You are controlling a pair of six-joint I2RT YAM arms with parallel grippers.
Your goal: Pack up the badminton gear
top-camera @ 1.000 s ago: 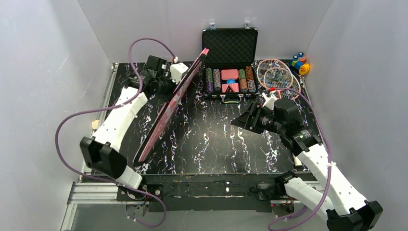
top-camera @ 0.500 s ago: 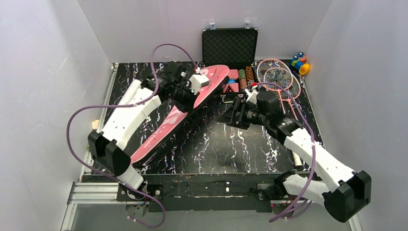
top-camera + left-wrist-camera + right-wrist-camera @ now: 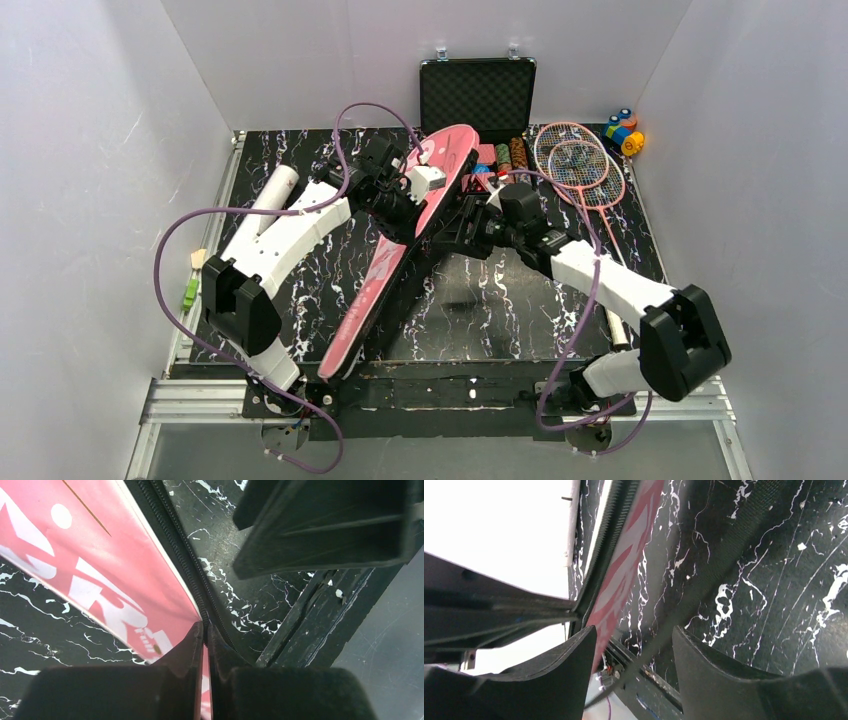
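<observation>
Left wrist: left fingers (image 3: 186, 677) pinching ribbed black zipper edge (image 3: 186, 575) of glossy pink bag (image 3: 95, 555); right fingers (image 3: 569, 680) spread.

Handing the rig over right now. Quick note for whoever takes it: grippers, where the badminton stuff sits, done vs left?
Left gripper: shut on the zipper edge of the pink bag, holding it at a slant.
Right gripper: open beside the bag's edge, gripping nothing.
Rackets: both flat on the table, far right, next to the poker chip case.
White tube: on the table, far left.
Done: nothing packed.
Left: rackets and tube into the bag. Shuttlecocks not spotted.
</observation>
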